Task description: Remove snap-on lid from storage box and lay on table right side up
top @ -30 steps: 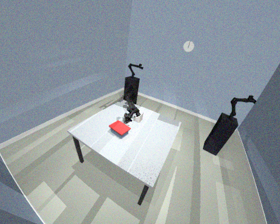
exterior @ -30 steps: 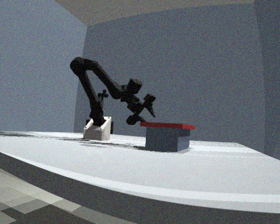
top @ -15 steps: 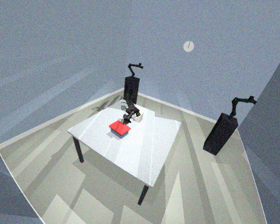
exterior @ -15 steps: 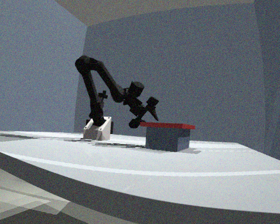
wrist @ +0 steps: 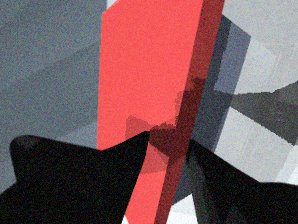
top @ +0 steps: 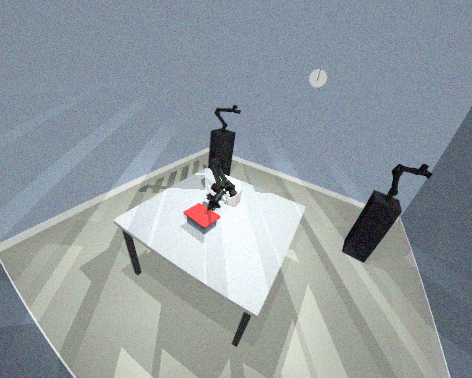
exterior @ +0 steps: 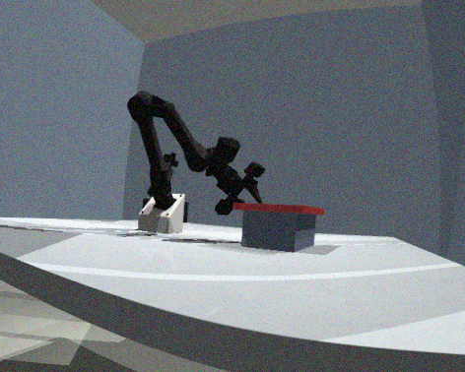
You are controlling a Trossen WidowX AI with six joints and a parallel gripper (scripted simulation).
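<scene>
The red lid (top: 201, 215) (exterior: 280, 209) (wrist: 150, 65) sits level on top of the blue-grey storage box (top: 202, 228) (exterior: 267, 230) (wrist: 233, 55), which stands upright on the table. My gripper (top: 212, 206) (exterior: 249, 203) (wrist: 167, 140) is open around the lid's near rim, at the side facing the arm's base. In the wrist view one finger lies over the lid's top face and the other reaches under its overhanging edge. The lower fingertip is partly hidden by the lid in the exterior view. No gap shows between lid and box.
The white table (top: 234, 265) (exterior: 181, 295) carries the box and the arm's pale base block (top: 233, 198) (exterior: 162, 220). Two black pedestals (top: 221, 150) (top: 373, 225) with other arms stand beyond the table's edges.
</scene>
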